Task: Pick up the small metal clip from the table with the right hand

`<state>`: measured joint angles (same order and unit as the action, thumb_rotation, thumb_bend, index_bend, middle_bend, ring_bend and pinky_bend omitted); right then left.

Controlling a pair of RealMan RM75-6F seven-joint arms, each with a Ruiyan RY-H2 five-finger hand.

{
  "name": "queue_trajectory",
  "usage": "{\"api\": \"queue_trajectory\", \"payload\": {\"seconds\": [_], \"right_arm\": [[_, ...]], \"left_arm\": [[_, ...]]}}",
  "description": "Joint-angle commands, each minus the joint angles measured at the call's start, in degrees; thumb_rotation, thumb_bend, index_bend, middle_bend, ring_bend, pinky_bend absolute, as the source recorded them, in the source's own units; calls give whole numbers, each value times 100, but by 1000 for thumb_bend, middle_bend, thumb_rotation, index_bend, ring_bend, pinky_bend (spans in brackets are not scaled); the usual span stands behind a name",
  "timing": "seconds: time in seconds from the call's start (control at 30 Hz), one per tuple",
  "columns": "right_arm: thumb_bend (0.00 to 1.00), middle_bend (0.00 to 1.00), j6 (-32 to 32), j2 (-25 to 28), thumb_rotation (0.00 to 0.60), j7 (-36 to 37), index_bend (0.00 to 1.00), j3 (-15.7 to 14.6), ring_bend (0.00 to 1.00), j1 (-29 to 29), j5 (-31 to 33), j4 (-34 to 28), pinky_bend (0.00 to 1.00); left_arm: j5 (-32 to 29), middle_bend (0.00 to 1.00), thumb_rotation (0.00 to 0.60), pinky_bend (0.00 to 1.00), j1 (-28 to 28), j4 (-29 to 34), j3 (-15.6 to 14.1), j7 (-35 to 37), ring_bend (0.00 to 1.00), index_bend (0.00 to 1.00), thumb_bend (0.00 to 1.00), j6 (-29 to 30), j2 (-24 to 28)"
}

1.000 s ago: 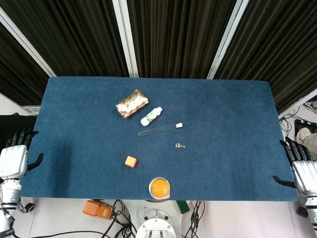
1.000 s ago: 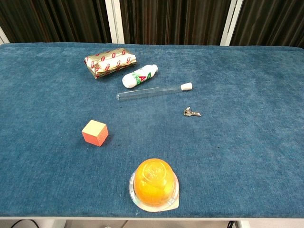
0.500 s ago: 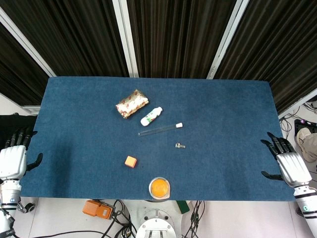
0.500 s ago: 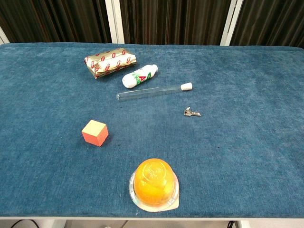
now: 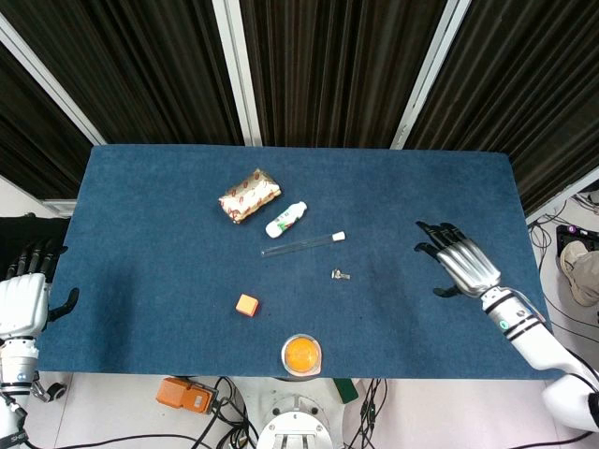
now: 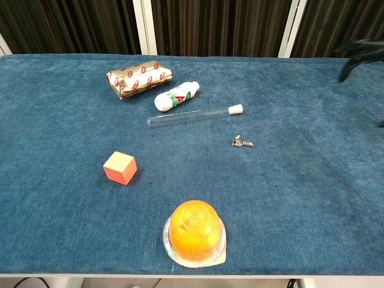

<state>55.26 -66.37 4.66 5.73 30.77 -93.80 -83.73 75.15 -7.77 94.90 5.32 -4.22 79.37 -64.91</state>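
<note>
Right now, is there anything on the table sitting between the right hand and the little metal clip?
Nothing visible does. The right hand hovers over bare blue cloth to the clip's right, fingers spread and holding nothing. The glass tube lies just beyond the clip, off that line.

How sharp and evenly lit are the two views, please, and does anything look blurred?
Head view: even light, the small metal clip tiny but crisp, right hand sharp, soft shadow beneath. Chest view: table sharp, but the right hand at the frame edge is a dark, blurred shape.
</note>
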Motion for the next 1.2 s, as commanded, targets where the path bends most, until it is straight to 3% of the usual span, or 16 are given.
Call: {"api": "queue_trajectory", "payload": {"seconds": [0.03, 0.6, 1.2], "right_arm": [[42, 57, -242, -344, 600, -197, 387, 88, 178, 328, -3, 160, 144], [487, 70, -628, -1477, 600, -384, 498, 110, 237, 1151, 168, 747, 228], [523, 75, -1013, -2155, 600, -382, 544, 2, 243, 1679, 447, 1392, 228]], "left_arm": [[-20, 50, 600, 149, 7, 8, 7, 1, 42, 177, 310, 2, 4], [-123, 50, 600, 149, 17, 38, 42, 71, 43, 177, 311, -38, 35], [-184, 50, 600, 149, 15, 49, 58, 80, 42, 177, 311, -74, 58]]}}
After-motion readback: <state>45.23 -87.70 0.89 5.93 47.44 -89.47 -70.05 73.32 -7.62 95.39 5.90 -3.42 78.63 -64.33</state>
